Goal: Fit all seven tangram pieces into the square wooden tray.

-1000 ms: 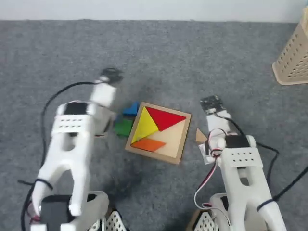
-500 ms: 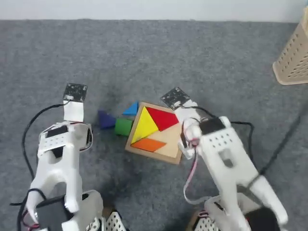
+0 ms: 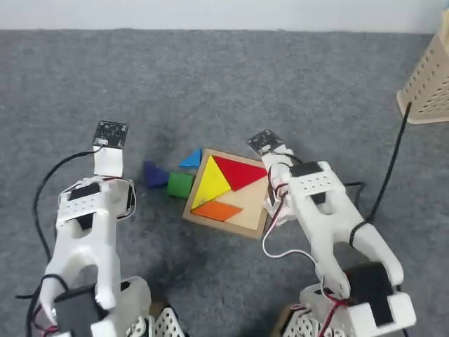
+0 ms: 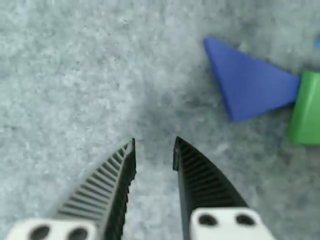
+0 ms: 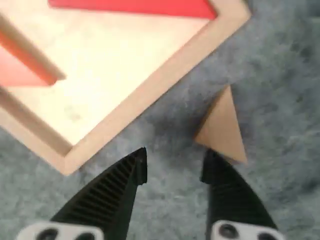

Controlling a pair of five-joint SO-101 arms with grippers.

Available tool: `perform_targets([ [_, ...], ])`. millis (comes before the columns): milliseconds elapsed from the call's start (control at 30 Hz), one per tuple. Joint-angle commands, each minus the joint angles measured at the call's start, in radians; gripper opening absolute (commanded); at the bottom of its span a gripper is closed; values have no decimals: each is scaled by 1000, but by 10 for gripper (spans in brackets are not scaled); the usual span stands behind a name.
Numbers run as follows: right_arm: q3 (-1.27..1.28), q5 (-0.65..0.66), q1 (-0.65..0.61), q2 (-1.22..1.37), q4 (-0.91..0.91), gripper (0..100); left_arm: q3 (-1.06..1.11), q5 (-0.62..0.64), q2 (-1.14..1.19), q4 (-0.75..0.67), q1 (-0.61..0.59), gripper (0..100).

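Observation:
The square wooden tray (image 3: 229,226) lies in the middle of the carpet. It holds a yellow triangle (image 3: 209,184), a red triangle (image 3: 238,172) and an orange piece (image 3: 216,210). By its left side lie a light blue triangle (image 3: 190,159), a green square (image 3: 180,184) and a dark blue triangle (image 3: 154,173). My left gripper (image 4: 154,145) hangs open and empty over bare carpet, short of the dark blue triangle (image 4: 247,85) and green square (image 4: 306,107). My right gripper (image 5: 175,152) is open beside the tray's corner (image 5: 150,95), with a tan triangle (image 5: 222,125) just ahead of one finger.
A cream perforated basket (image 3: 428,77) stands at the far right edge. Black cables trail from both arms, one running up toward the basket. Grey carpet spreads behind the tray and to the far left.
My left arm has drawn back to the left, uncovering the dark blue triangle. My right arm has swung in over the tray's right edge and now hides the tan triangle in the high view.

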Motion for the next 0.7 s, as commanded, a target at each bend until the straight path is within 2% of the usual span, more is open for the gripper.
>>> perform_targets([
  [0,-103,17,15,-54,48,227,1,9,-44,-18,2,120],
  [200,-149,44,12,-76,59,228,1,9,-44,-18,3,120],
  [533,-155,60,19,173,-24,228,1,9,-44,-18,3,120],
  [667,-181,54,67,191,-24,227,1,9,-44,-18,3,120],
])
